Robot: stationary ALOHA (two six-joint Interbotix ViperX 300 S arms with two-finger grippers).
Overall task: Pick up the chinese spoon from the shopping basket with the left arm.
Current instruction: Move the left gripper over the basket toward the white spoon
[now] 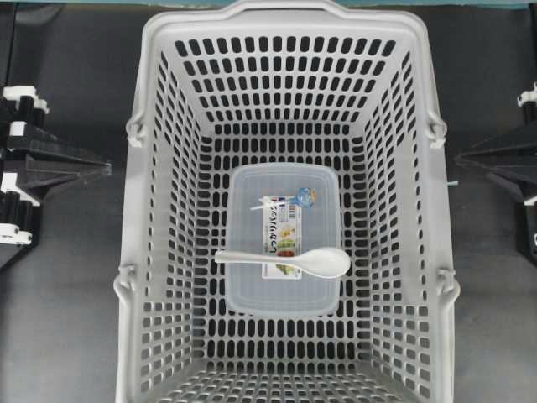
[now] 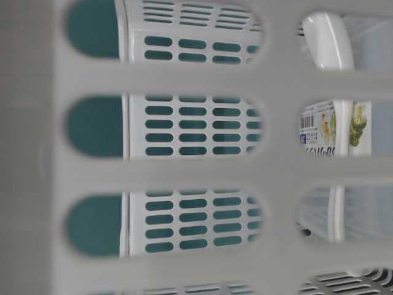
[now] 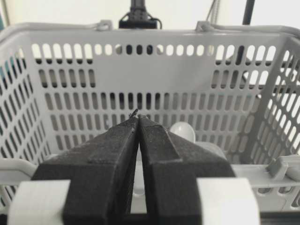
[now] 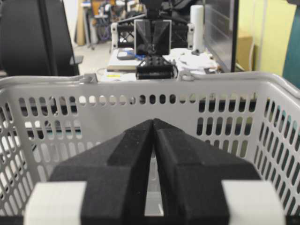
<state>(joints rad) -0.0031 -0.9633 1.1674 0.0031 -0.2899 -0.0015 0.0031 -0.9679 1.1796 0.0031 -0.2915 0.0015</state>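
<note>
The white chinese spoon (image 1: 323, 262) lies across the lid of a clear container on the floor of the grey shopping basket (image 1: 277, 13), bowl to the right and handle pointing left. My left gripper (image 1: 107, 168) is shut and empty, outside the basket's left wall, well apart from the spoon. In the left wrist view its tips (image 3: 138, 116) meet in front of the basket (image 3: 56, 29), and the spoon's bowl (image 3: 183, 131) shows just right of them. My right gripper (image 1: 457, 157) is shut and empty outside the right wall; in its wrist view (image 4: 153, 121) the spoon is hidden.
The clear rectangular container (image 1: 252, 294) with a printed label fills the middle of the basket floor under the spoon. The basket's high slotted walls (image 4: 140, 82) stand between both grippers and the inside. The table-level view looks through a wall slot at the spoon (image 2: 328, 40).
</note>
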